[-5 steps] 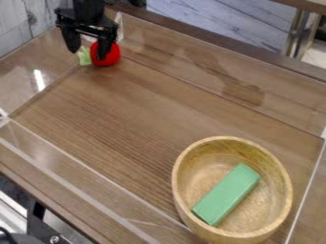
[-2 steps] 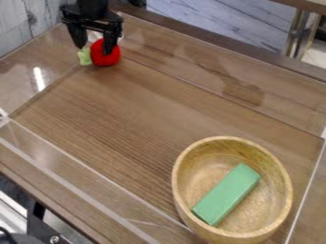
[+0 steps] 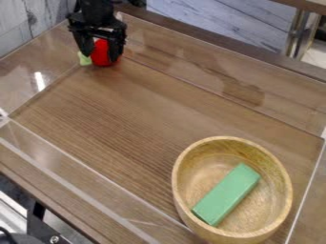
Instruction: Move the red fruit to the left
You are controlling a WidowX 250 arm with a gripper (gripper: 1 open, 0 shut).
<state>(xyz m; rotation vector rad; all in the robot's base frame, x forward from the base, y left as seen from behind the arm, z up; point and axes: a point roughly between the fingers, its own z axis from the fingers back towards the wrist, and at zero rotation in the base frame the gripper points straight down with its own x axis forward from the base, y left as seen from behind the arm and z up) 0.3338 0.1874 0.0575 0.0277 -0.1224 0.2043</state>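
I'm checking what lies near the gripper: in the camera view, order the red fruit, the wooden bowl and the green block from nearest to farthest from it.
1. Red fruit: between the open fingers of the gripper, top left.
2 and 3. Wooden bowl and green block: both far off at bottom right. The block lies inside the bowl, so they're too close to rank.

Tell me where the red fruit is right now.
The red fruit sits at the camera view's upper left on the wooden table, between the open gripper fingers, far from the wooden bowl.

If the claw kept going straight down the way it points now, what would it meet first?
Most likely the red fruit, which sits between the open claw fingers, though depth is hard to judge from this view.
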